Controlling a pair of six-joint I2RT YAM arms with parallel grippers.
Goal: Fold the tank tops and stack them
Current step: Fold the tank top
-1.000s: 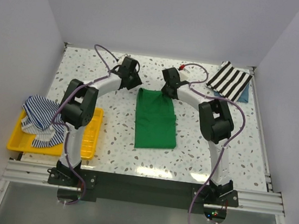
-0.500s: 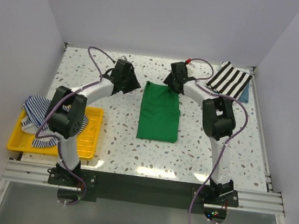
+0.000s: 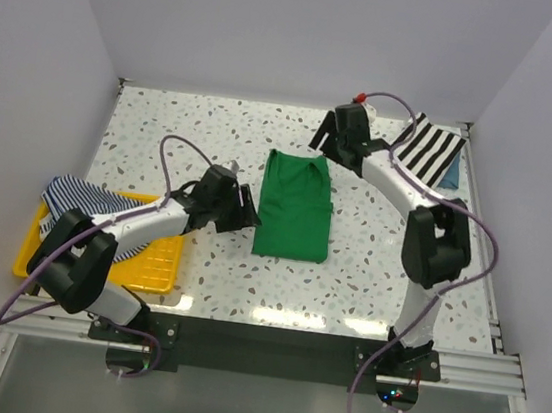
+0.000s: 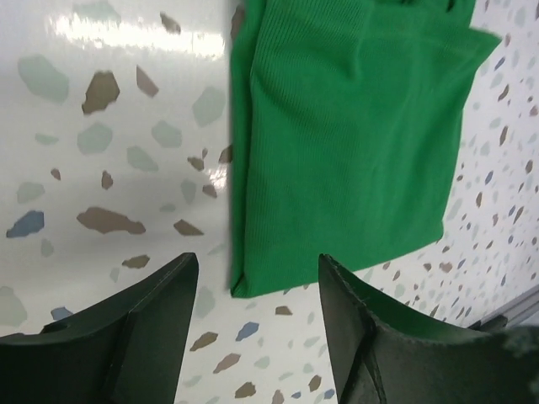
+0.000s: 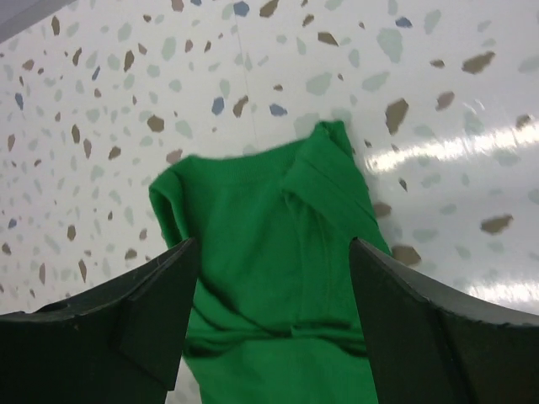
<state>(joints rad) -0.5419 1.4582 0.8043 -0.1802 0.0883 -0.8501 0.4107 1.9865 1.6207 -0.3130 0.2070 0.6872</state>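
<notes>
The green tank top (image 3: 295,206) lies folded into a rectangle in the middle of the table, straps at the far end. My left gripper (image 3: 248,213) is low beside its near left corner, open and empty; in the left wrist view the gripper (image 4: 257,271) frames that corner of the green top (image 4: 345,126). My right gripper (image 3: 321,148) hovers open over the far end; in the right wrist view the gripper (image 5: 271,252) holds nothing above the green top (image 5: 253,194). The navy-and-white striped tank top (image 3: 73,204) lies crumpled in the tray.
A yellow tray (image 3: 163,263) sits at the near left edge. A broad black-and-white striped cloth (image 3: 426,147) lies at the back right corner with a blue piece (image 3: 451,174) under it. White walls enclose the table on three sides.
The right gripper let go of the green top's far edge, opened and drew back. The left arm swung from the back of the table to the top's near left corner, opening wider.
</notes>
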